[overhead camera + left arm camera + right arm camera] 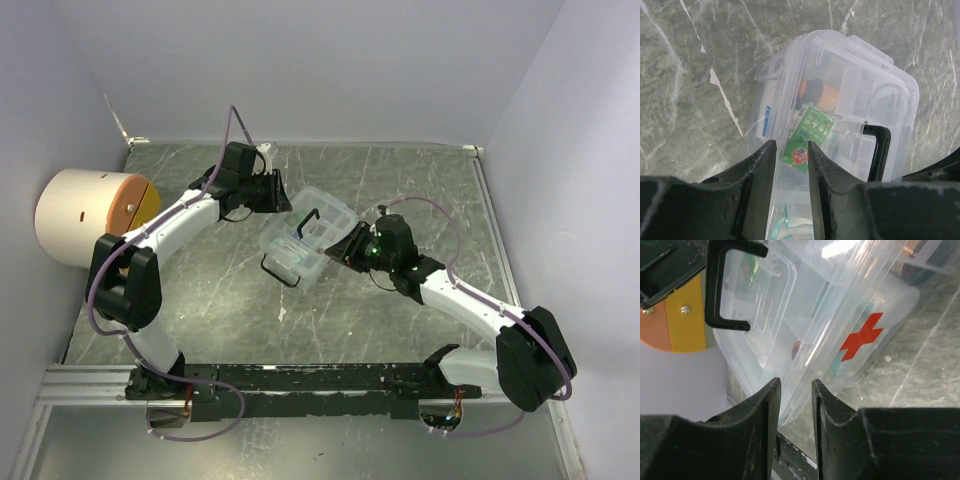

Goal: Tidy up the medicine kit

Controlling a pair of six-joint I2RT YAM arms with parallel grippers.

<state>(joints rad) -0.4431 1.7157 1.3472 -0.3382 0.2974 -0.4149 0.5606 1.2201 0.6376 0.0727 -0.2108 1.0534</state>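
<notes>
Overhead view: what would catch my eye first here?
A clear plastic case at the centre sits between the left claw and right claw. A red cross marks its side, and a green packet shows inside. A big white-and-orange drum sits at the far left.

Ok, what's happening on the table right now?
Both arms are on the clear medicine kit in the middle of the table. The left arm's fingers are at one clear wall near a green packet inside; the right arm's fingers are at the edge of the red-cross lid, which looks part open.
</notes>
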